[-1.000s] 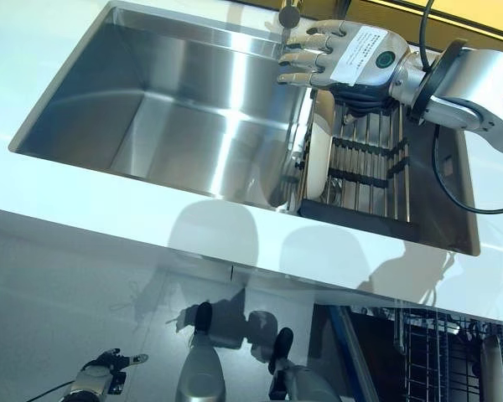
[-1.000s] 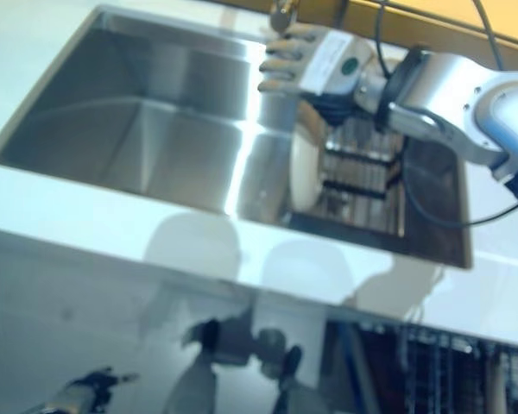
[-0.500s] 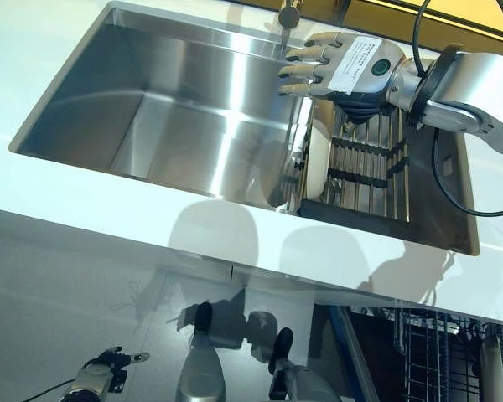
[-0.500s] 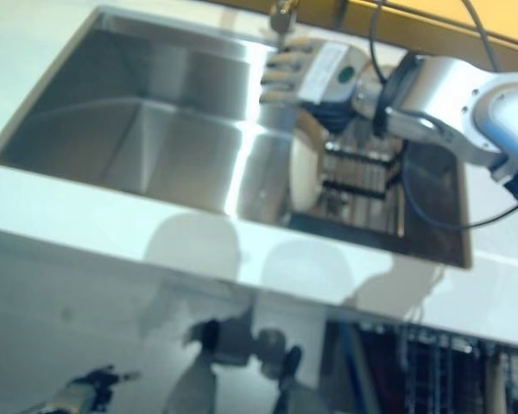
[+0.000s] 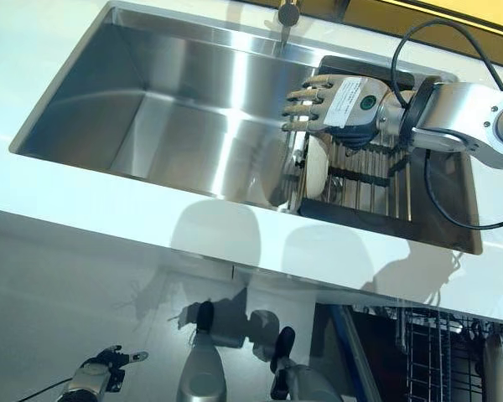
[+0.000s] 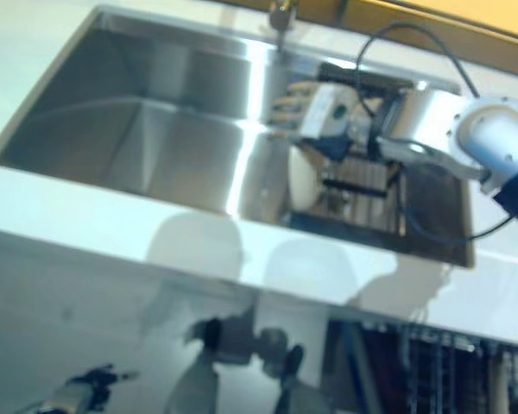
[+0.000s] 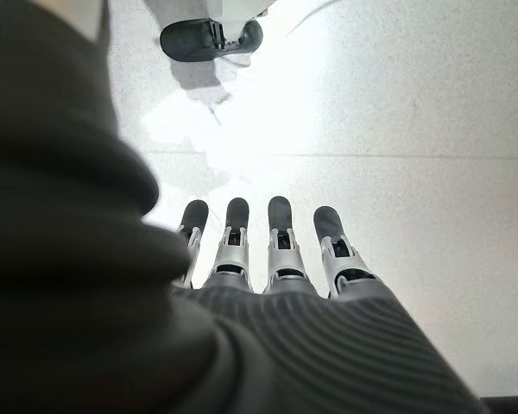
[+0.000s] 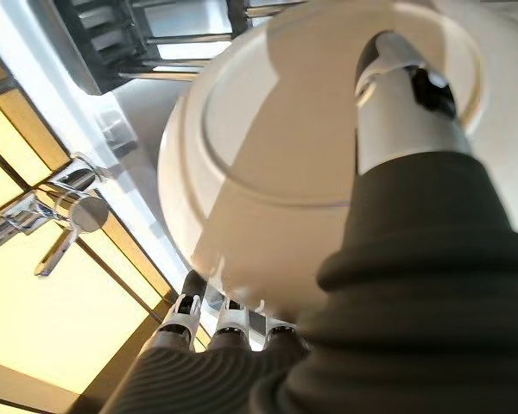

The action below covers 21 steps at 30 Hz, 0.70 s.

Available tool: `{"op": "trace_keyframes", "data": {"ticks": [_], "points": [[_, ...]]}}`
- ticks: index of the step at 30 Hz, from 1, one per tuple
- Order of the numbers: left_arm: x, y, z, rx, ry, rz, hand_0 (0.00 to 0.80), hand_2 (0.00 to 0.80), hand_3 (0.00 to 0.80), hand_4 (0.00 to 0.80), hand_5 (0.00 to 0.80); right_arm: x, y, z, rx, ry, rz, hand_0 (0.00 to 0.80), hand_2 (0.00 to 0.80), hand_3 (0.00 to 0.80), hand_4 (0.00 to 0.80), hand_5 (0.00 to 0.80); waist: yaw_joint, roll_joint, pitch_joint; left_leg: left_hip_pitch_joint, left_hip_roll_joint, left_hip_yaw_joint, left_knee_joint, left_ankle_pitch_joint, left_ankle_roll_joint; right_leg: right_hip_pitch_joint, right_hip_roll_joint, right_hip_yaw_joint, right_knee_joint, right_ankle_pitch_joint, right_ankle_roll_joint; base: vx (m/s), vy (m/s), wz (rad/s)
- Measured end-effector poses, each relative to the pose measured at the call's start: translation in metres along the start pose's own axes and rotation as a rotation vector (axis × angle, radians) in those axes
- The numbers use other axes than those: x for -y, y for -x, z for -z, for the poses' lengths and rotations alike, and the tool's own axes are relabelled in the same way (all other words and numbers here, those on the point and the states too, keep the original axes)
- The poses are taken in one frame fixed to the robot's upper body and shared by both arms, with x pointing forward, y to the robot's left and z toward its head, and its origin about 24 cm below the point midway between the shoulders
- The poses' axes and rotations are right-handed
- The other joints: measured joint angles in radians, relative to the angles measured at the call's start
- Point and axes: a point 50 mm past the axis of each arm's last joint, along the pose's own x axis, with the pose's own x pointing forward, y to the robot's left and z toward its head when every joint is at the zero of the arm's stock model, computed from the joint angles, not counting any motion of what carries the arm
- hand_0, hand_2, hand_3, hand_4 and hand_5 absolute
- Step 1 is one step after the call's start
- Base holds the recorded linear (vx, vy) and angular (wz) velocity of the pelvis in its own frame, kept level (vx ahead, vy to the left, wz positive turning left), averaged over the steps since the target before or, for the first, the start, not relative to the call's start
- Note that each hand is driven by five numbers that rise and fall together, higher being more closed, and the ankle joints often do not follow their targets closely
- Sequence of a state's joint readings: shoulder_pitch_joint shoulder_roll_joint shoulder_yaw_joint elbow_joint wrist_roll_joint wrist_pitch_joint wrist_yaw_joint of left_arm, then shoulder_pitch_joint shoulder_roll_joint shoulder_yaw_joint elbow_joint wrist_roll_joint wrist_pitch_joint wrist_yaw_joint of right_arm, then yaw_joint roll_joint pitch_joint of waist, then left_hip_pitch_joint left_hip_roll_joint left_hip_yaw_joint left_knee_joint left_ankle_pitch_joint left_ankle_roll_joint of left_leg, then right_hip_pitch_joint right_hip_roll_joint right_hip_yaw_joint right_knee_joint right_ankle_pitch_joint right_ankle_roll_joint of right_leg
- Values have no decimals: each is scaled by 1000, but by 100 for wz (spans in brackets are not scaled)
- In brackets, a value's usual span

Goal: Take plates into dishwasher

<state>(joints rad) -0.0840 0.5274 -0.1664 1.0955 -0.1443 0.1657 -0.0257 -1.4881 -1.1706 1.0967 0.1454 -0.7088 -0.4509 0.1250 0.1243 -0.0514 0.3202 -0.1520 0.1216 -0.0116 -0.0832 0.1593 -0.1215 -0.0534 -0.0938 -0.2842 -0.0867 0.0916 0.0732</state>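
Note:
A white plate (image 5: 316, 167) stands on edge at the left end of a dark dish rack (image 5: 373, 180) in the right part of the sink. My right hand (image 5: 344, 100) is low over the plate's top, fingers stretched out toward the basin. In the right wrist view the plate (image 8: 268, 172) sits between the thumb (image 8: 397, 112), which lies on its underside, and the fingers (image 8: 220, 315) past its rim. Far down by the floor hangs my left hand (image 5: 101, 381), fingers straight, holding nothing.
The steel sink basin (image 5: 176, 109) lies left of the rack, with a tap (image 5: 287, 14) at its far rim. A white counter (image 5: 109, 209) runs along the near side. A dishwasher's wire basket (image 5: 436, 352) shows below at the lower right.
My right hand has come down and nearer, from above the sink's far rim to straddling the top of the plate. The plate and the left hand have not moved.

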Motion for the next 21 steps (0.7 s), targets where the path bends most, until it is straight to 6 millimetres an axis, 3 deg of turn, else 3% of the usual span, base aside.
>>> {"op": "trace_keyframes", "data": {"ticks": [2,3,4,5,6,15,21], "points": [[0,0,-1,4,0,4,0,0,0,0,0,0,-2,-2,11,11,0,0,0,0,0,0,0,0,0,0,0,0,0,0,0,0,0,0,0,0,0,0,0,0],[0,0,-1,6,0,4,0,0,0,0,0,0,-3,-2,14,16,-1,163,163,163,163,163,0,0,0,0,0,0,0,0,0,0,-1,0,0,0,0,0,0,0],[0,0,-1,6,0,3,0,0,0,0,0,-1,-4,-3,17,25,-7,477,477,477,477,477,0,0,0,0,0,0,0,0,0,0,-1,0,-1,-1,2,0,0,0],[0,0,-1,6,0,3,0,0,0,0,0,-2,-4,-3,19,29,-13,549,549,549,549,549,0,0,0,0,0,0,0,0,0,0,-1,0,-1,-1,2,0,0,0],[0,0,-1,8,0,4,0,0,0,0,0,-8,-4,-4,19,37,-38,800,800,800,800,800,2,0,0,0,0,0,0,0,0,0,-1,0,-1,-2,2,0,0,0],[0,0,-2,10,0,5,0,0,0,0,0,-32,2,9,-42,117,-145,800,800,800,800,800,-1,1,1,0,0,2,0,0,0,-1,-3,1,-1,-2,3,0,0,0],[0,0,-3,14,-1,16,0,0,0,0,0,-44,3,6,-28,137,-169,800,800,800,800,800,-1,12,7,0,-1,3,0,0,0,-2,-3,1,1,0,0,0,0,0]]}}
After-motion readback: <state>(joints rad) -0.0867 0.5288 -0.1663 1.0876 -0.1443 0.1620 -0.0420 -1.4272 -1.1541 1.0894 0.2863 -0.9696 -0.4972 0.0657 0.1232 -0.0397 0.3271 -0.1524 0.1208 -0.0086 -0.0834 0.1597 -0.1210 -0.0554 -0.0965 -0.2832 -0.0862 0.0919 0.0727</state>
